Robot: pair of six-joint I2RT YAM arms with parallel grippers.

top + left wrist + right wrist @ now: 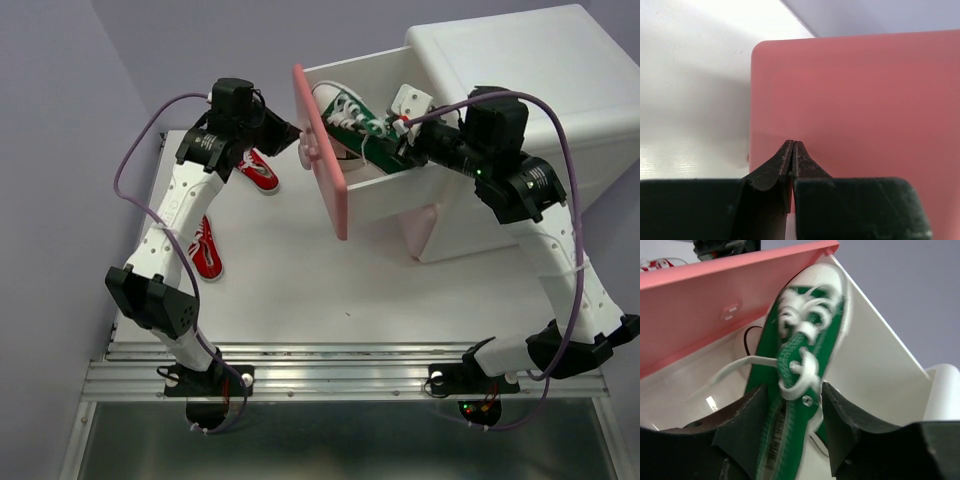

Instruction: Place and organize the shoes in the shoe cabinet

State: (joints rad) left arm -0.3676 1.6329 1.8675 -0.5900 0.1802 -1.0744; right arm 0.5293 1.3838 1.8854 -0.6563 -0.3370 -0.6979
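The white shoe cabinet (520,90) stands at the back right with one drawer pulled out, its pink front (322,155) facing left. My right gripper (393,135) is inside the drawer, open around a green shoe (805,355) whose toe leans up against the pink front's far corner; it also shows in the top view (342,108). More green shows under the gripper; I cannot tell whether it is the second green shoe. My left gripper (792,144) is shut and empty, its tips at the outside of the pink front (865,100). Two red shoes (259,170) (206,248) lie on the table.
The drawer's pale knob (306,150) sits just beside my left gripper's tips. A lower pink drawer front (425,228) is shut below the open drawer. The red shoes lie beside the left arm, near the table's left edge (140,230).
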